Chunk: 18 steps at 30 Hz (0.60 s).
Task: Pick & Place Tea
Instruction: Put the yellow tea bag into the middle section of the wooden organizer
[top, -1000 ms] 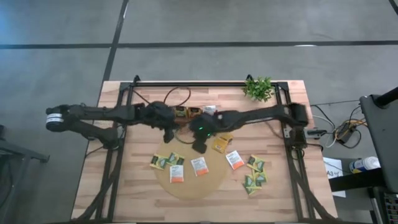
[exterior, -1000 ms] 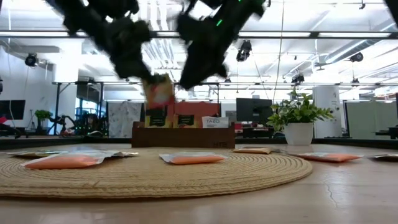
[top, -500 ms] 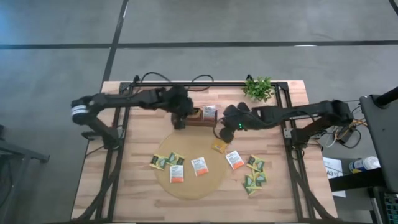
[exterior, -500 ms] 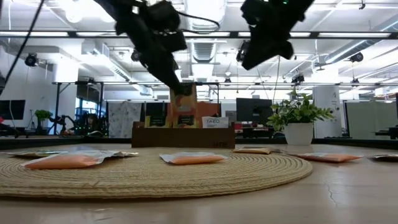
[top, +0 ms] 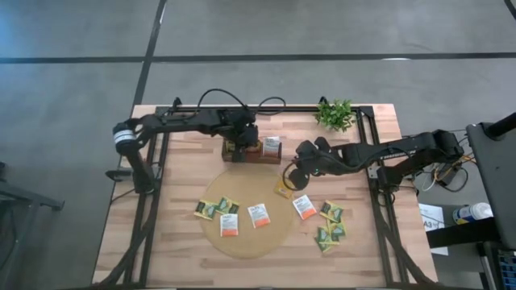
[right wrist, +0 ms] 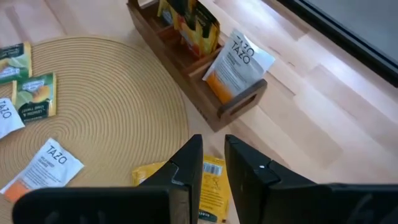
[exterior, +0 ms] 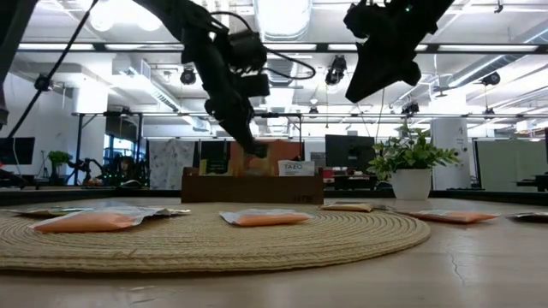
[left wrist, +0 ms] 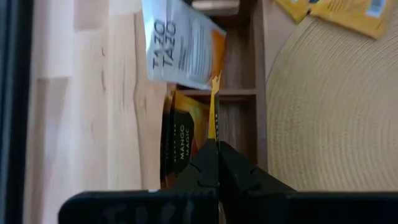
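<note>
Since a second ago, both arms have drawn back from above the round tan woven mat [top: 243, 216]: the left end effector [top: 239, 148] has swung over to the dark brown wooden three-compartment tray [top: 251, 156] at the far edge of the mat, and the right end effector [top: 293, 179] has pulled away toward the right side of the light wooden bench [top: 177, 234].

The left end effector is clenched on a thin orange tea sachet [left wrist: 213, 112], pinching its edge between the dark fingertips. It holds this sachet upright over the tray, just beside an orange-and-black sachet [left wrist: 180, 140] marked "Mango Magic" that stands in the tray. A white sachet with an orange corner [right wrist: 238, 60] leans in the tray's end compartment; the right wrist view shows it tilted against the tray's end wall.

The right end effector hovers above a yellow sachet [top: 285, 190] lying flat at the mat's edge. Its fingers [right wrist: 188, 163] stand slightly apart with nothing between them, so it is released and grasping nothing.

Other tea sachets lie flat and untouched: two green-and-yellow ones side by side on the mat's left part, two white-and-orange ones [top: 259, 214] on the mat, another white-and-orange one [top: 304, 207] just off the mat's right edge, and a cluster of green ones [top: 330, 227] on the bare bench farther right. A small green plant in a white pot [exterior: 411, 168] stands at the bench's far right corner.
</note>
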Each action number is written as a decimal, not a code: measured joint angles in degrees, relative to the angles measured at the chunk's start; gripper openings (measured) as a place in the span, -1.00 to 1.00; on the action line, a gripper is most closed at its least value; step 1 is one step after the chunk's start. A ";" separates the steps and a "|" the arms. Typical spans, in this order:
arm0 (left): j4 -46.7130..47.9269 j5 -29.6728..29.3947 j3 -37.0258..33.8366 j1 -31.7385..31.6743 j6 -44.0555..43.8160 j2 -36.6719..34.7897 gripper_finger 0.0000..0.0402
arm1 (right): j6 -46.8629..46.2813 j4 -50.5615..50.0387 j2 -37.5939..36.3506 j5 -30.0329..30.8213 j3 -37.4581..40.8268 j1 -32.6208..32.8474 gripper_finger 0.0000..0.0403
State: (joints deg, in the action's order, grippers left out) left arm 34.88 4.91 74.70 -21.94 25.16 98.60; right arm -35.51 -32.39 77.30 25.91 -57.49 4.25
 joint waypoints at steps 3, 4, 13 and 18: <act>-0.56 -0.01 -0.04 -0.16 -0.19 1.11 -1.00 | 0.88 -0.03 0.00 1.07 0.09 0.00 -0.66; -0.58 0.00 -0.04 -0.19 -0.19 1.34 -1.00 | 1.23 -0.01 0.00 1.22 0.11 -0.01 -0.66; -0.90 -0.08 -0.06 -0.24 -0.84 2.46 -0.99 | 2.13 0.03 0.02 1.29 0.11 -0.02 -0.66; -0.92 -3.17 -0.07 -0.35 -2.90 2.46 -0.87 | 2.30 0.05 0.02 1.29 0.11 -0.03 -0.66</act>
State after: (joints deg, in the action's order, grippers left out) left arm 33.95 1.74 74.63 -22.29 22.25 101.06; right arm -33.21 -32.34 77.32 27.20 -57.39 4.22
